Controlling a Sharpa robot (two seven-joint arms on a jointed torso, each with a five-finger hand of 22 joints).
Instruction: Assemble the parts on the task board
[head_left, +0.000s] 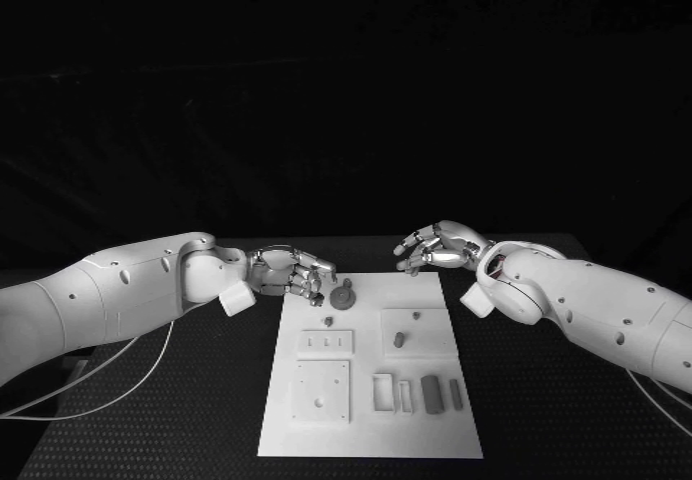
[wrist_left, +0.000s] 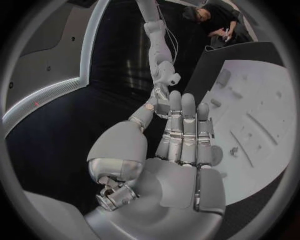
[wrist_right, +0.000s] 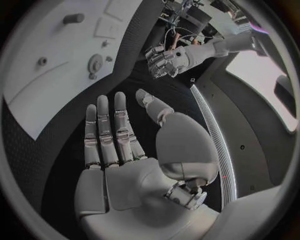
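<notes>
The black table (head_left: 173, 420) carries the white task board (head_left: 368, 440), a long plate lying lengthwise away from the robot in the middle of the tabletop; no writing or label can be read on it or on anything else. The left hand (head_left: 286, 274) hovers at the board's far left corner, its fingers curled in and seemingly pinching a small dark part. The right hand (head_left: 441, 247) hangs just past the board's far right corner, fingers stretched out side by side and holding nothing, plain in the right wrist view (wrist_right: 119, 150). On the board sit raised white blocks: a square plate (head_left: 322, 390) near the front left, a smaller slotted one (head_left: 326, 342) behind it and another square (head_left: 413, 330) to its right. The parts look grey: a round disc (head_left: 342, 296) near the far left edge, close to the left fingertips, and upright bars (head_left: 431, 394) at the front right
</notes>
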